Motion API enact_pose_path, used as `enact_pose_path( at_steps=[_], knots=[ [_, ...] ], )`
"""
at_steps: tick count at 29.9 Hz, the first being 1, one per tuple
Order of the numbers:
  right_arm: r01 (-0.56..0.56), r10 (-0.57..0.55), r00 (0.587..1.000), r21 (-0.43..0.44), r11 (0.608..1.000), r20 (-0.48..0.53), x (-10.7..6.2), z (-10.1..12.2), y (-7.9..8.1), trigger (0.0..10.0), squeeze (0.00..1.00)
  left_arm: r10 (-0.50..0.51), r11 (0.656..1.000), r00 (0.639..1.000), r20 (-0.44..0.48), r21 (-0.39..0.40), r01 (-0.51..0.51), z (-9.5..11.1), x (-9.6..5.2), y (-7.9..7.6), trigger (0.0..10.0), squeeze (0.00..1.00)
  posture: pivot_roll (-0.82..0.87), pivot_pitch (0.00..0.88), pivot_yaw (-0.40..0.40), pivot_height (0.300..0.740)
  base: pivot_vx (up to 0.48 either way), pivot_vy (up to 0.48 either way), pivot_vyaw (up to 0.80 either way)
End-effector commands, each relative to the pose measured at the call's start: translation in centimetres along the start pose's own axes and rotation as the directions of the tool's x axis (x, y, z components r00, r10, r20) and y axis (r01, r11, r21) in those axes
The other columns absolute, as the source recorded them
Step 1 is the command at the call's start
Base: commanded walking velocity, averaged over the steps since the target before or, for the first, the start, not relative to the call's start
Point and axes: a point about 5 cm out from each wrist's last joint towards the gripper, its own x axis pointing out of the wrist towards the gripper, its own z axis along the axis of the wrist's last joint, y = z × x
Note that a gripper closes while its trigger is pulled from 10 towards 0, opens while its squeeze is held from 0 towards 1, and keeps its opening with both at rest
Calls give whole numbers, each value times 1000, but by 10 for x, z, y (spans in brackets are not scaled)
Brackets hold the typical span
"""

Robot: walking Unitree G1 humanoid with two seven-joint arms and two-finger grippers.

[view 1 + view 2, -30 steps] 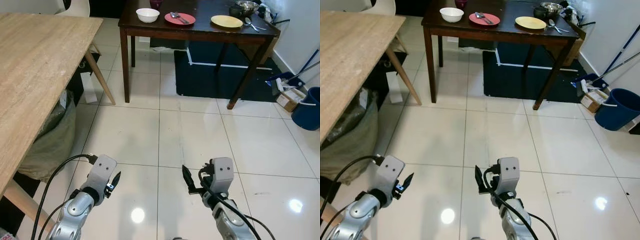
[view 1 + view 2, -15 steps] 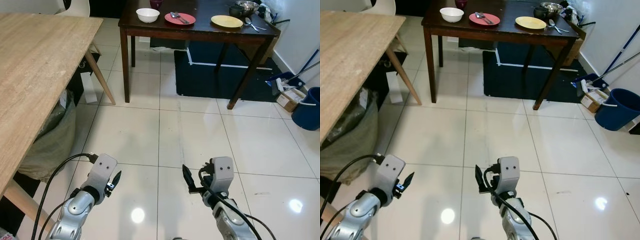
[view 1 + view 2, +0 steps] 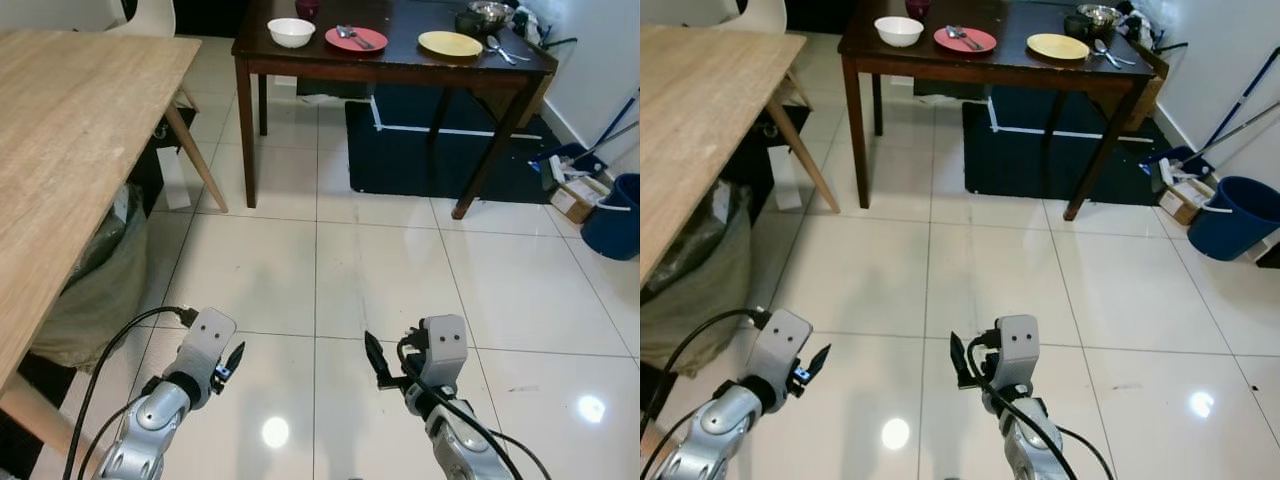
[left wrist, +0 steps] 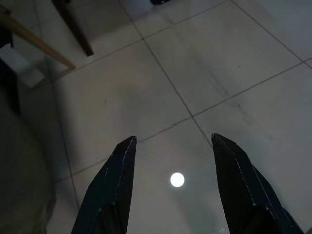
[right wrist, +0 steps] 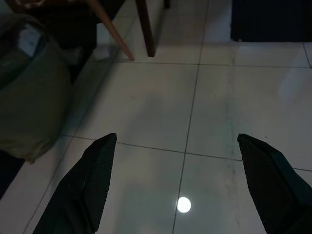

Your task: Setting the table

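A dark wooden table stands ahead across the tiled floor. On it sit a white bowl, a red plate with cutlery on it, a yellow plate, a spoon and a metal bowl. A light wooden table runs along my left. Both arms hang low over the floor. My left gripper is open with nothing between its fingers. My right gripper is open wide and holds nothing.
A white chair stands behind the light table, and a bulging sack lies under it. A dark rug lies beneath the dark table. A blue bucket, mop handles and a cardboard box crowd the right wall.
The whole picture has shifted slightly down and the far table sits a little nearer, so the camera has moved forward. Both grippers hold the same pose.
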Motion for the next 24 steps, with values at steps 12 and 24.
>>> enact_pose_path(
  at_steps=[12,24],
  knots=[
    [2,-2,1000,12,1000,-26,-1,-5,0,10000,0,-16,1000,1000,-12,14,16,-3,-1,-2,10000,0,-116,11,16,740,378,0,0],
    [2,-2,1000,22,1000,-24,0,-4,1,10000,0,-21,1000,1000,-6,20,21,-2,-1,-2,10000,0,-116,11,18,740,353,0,0]
  ],
)
